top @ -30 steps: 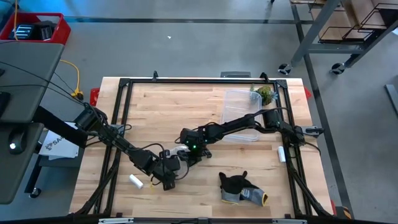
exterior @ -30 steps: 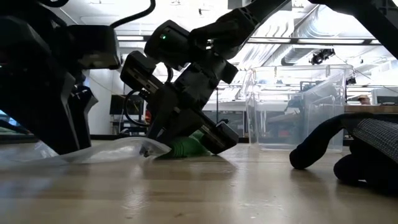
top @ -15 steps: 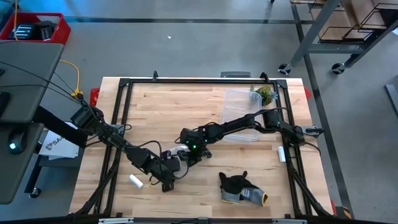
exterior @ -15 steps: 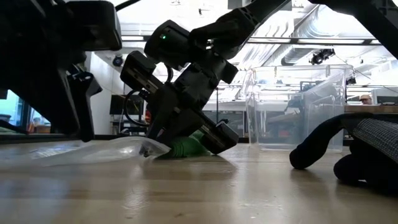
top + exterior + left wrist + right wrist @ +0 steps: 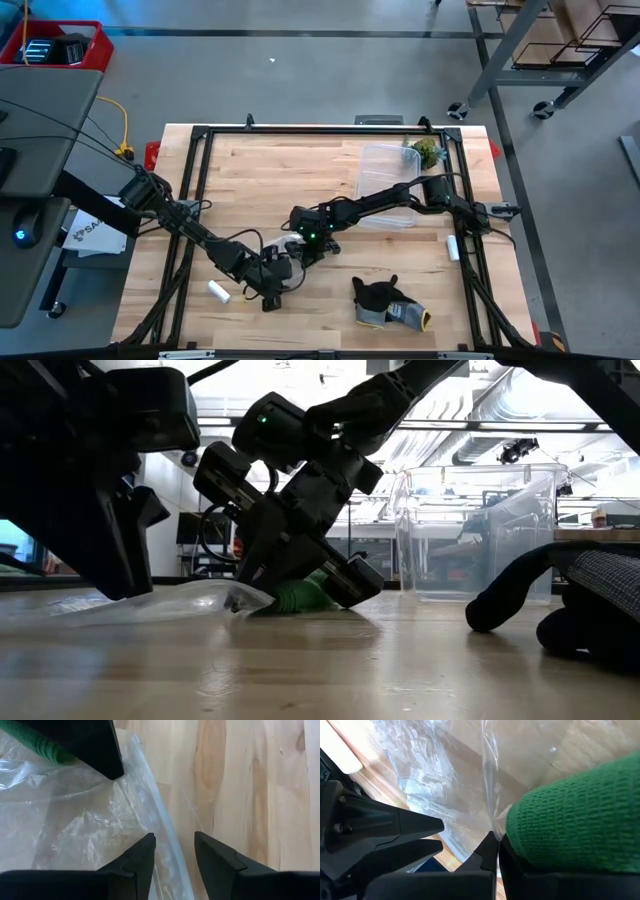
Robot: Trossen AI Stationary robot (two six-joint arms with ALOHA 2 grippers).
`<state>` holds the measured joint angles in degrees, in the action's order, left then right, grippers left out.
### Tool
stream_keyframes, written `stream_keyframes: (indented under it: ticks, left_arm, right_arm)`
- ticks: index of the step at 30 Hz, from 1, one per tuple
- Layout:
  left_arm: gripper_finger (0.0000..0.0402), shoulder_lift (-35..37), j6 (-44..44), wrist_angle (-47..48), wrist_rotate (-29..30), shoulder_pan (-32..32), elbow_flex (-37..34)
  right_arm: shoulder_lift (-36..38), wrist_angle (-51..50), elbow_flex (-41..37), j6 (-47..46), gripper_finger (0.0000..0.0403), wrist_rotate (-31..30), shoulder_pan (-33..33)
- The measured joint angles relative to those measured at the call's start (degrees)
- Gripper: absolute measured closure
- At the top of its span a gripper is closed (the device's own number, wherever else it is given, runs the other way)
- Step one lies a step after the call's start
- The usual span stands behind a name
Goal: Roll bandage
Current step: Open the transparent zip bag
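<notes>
A small white cylinder (image 5: 218,291) lies near the front-left part of the wooden table (image 5: 260,170). Just right of it, the left gripper (image 5: 272,291) hangs low over a crumpled sheet of clear plastic wrap (image 5: 75,835); in its wrist view its two dark fingers (image 5: 134,865) stand a narrow gap apart, straddling the wrap's edge with nothing clamped between them. Toward the middle of the table, the right gripper (image 5: 300,246) tilts down onto the board, its fingers closed together and pinching the edge of the same plastic, with the bandage (image 5: 300,595), a compact bright green roll, pressed right against them on the tabletop, its knitted surface filling much of the right wrist view (image 5: 580,820). Farther right, a clear plastic container (image 5: 385,165) sits toward the back of the table, and a dark grey glove (image 5: 385,300) lies near the front edge.
</notes>
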<state>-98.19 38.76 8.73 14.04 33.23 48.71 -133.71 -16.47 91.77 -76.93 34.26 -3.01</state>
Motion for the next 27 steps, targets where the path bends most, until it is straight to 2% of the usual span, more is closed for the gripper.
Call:
stream_keyframes:
  ticks: [16, 27]
  left_arm:
    - [0.0339, 0.0, 0.0, 0.0, 1.2, -0.3, 0.0]
    - [0.0342, 0.0, 0.2, 0.2, 1.5, -0.3, 0.0]
  right_arm:
    - [0.0, 0.0, 0.0, 0.5, 0.0403, 0.0, 0.0]
    - [0.0, 0.0, 0.0, 0.5, 0.0403, 0.0, 0.0]
